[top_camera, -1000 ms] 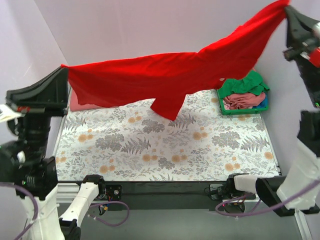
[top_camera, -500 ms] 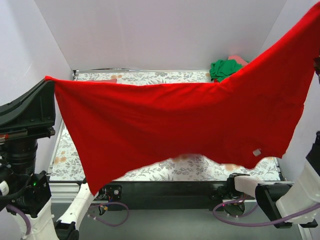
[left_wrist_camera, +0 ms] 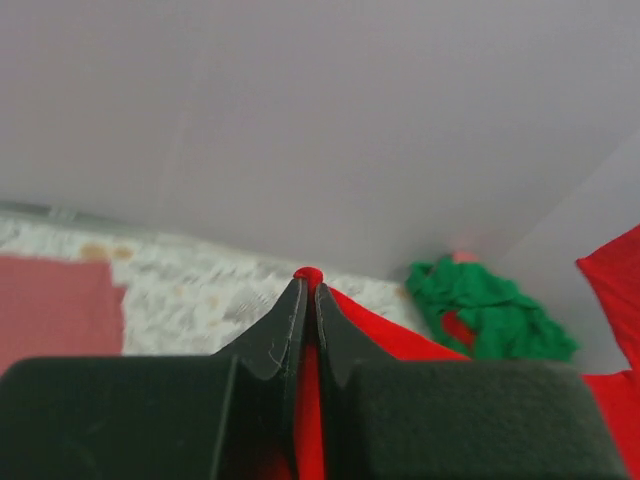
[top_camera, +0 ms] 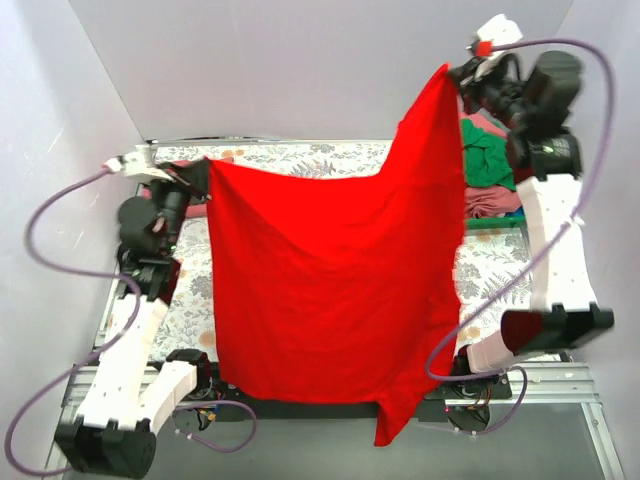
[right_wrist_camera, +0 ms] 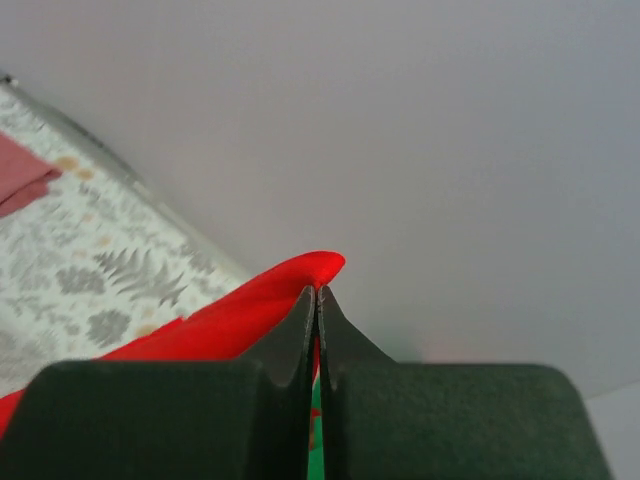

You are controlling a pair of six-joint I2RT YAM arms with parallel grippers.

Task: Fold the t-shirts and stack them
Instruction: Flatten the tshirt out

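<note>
A bright red t-shirt hangs spread in the air over the table, and its lower edge drops past the near table edge. My left gripper is shut on its upper left corner. High at the back right, my right gripper is shut on the upper right corner. A green t-shirt and a salmon-pink one lie bunched at the back right. A folded pink t-shirt lies flat at the back left.
The floral grey tablecloth covers the table. The bunched shirts sit in a green bin by the right wall. White walls close in the back and both sides. Purple cables loop beside both arms.
The red t-shirt has swung back from close to the camera and now hangs lower and narrower. Both arms came into view, the left one lower, the right one raised at the back.
</note>
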